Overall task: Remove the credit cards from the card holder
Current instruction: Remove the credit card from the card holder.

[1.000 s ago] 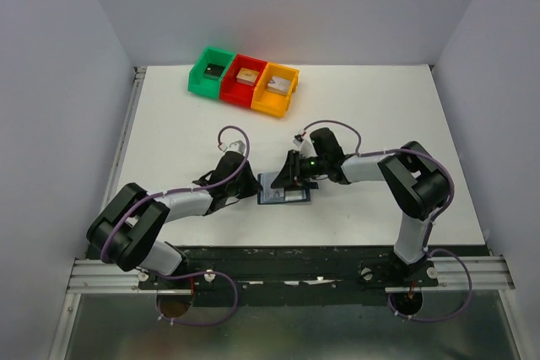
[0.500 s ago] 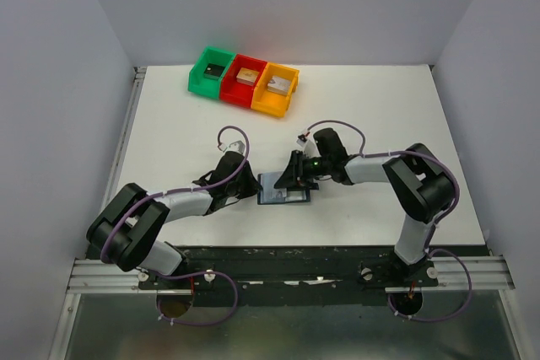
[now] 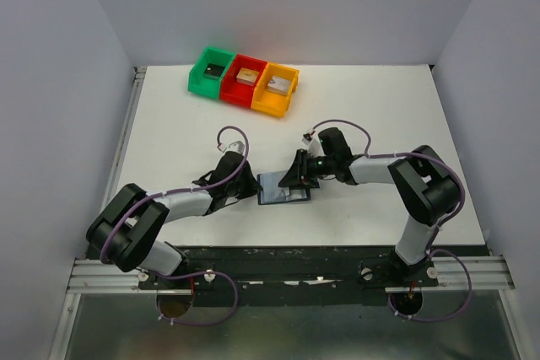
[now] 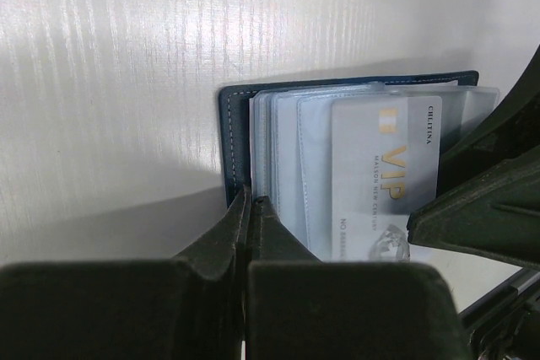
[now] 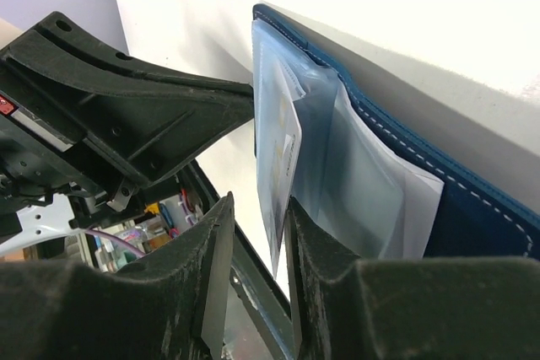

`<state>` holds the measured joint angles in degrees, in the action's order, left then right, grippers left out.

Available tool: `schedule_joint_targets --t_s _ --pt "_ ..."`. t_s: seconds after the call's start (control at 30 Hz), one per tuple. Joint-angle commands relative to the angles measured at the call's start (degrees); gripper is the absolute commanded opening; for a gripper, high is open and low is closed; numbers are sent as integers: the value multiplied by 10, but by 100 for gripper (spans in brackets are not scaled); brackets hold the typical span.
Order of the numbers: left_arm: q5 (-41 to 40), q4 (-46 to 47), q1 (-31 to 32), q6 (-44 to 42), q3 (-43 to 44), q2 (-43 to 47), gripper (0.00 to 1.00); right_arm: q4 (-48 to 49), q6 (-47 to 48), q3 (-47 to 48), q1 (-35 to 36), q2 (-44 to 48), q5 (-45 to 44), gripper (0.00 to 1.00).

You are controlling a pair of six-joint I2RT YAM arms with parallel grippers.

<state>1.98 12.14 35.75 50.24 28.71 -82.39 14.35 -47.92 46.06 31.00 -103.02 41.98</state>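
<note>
1. A white table (image 3: 380,107) was seen from above, with two black robot arms reaching in from its near edge toward the middle.
2. The card holder (image 3: 272,195), a dark navy booklet, lay open on the table between the two arms, near the front edge.
3. Its clear plastic sleeves (image 4: 283,153) were fanned out on top of the navy cover.
4. A silver card (image 4: 384,174) with gold "VIP" lettering sat in one of the sleeves, partly drawn out.
5. The left claw (image 3: 252,190) met the holder from the left. Its fingers were pressed together, with the tips against the holder's near left edge. Whether anything was pinched between them could not be told.
6. The right claw (image 5: 257,208) came in from the right, over the holder's far side. Its fingers stood a little apart, with the end of the silver card and its sleeve hanging in the narrow gap. Space showed beside the card, so the fingers were not clamped on it.
7. At the back left of the table, well apart from the holder, stood a row of three touching bins: a green bin (image 3: 200,69), a red bin (image 3: 236,95) and an orange bin (image 3: 268,108). Each had a small item inside.
</note>
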Motion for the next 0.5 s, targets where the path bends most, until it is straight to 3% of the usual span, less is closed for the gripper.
schedule_joint_targets --t_s 0.0,0.27,0.47 --pt "-15 -30 3 -1 -8 7 0 -1 5 -8 -5 20 -10 37" --pt "-15 -33 4 -2 -8 14 0 -1 3 -18 -12 37 -19 31" --pt "-15 -34 3 -3 -8 14 0 -5 5 -24 -16 45 -23 22"
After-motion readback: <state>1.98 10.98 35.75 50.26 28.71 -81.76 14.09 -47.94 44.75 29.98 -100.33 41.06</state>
